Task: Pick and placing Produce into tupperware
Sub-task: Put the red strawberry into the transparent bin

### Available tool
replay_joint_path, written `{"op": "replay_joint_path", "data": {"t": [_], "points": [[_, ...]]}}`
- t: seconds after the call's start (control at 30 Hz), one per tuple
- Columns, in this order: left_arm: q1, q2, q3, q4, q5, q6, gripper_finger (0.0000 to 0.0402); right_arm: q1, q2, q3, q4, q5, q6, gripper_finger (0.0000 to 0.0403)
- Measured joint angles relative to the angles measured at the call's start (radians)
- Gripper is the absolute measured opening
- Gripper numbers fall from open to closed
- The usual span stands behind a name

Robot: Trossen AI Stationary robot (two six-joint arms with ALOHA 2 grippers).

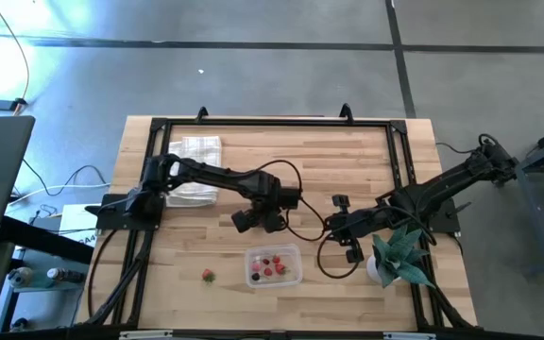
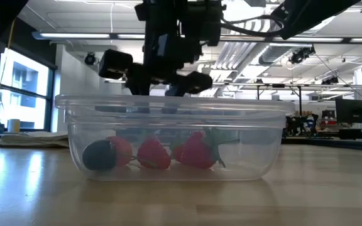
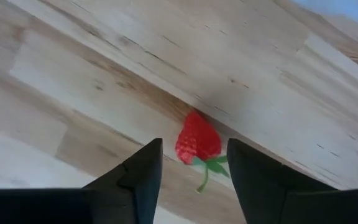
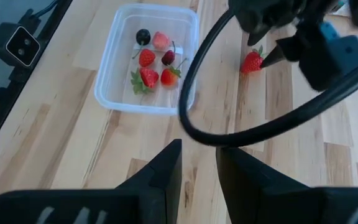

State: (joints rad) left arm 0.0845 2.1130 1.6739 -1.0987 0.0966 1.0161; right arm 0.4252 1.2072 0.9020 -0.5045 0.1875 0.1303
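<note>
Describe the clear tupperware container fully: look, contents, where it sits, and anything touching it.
The tupperware is a shallow, see-through plastic rectangle with rounded corners and a rolled rim, lidless, upright on the wooden table. Inside lie several small red strawberries and two dark berries. Neither hand touches it; another strawberry lies on the table beside it.

Bright ceiling strips [image 2: 244, 47] and a window [image 2: 17, 94] light everything; glare washes the floor [image 1: 26, 47], close wood [image 3: 73, 74] blurs.

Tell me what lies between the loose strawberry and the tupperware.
Nothing: in the high view, only bare tabletop separates the loose strawberry from the tupperware.
</note>
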Motion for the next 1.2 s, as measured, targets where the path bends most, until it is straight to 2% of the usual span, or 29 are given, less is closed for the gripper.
{"op": "replay_joint_path", "data": {"t": [0.6,0.73,1.07,1.2], "points": [[0.0,0.093,-0.002,-0.009,-0.018,-0.006,0.0166,0.0,0.0,0.0,-0.004,0.001,0.0,0.009],[0.0,0.093,-0.002,-0.026,-0.043,-0.054,0.0166,0.0,0.0,0.0,-0.005,0.001,0.0,0.009],[-0.009,0.09,0.008,-0.153,-0.032,-0.232,0.0166,0.0,0.0,0.0,-0.006,0.001,0.0,0.009],[-0.008,0.09,0.008,-0.152,-0.021,-0.238,0.0166,0.0,0.0,0.0,-0.006,0.001,0.0,0.009]]}}
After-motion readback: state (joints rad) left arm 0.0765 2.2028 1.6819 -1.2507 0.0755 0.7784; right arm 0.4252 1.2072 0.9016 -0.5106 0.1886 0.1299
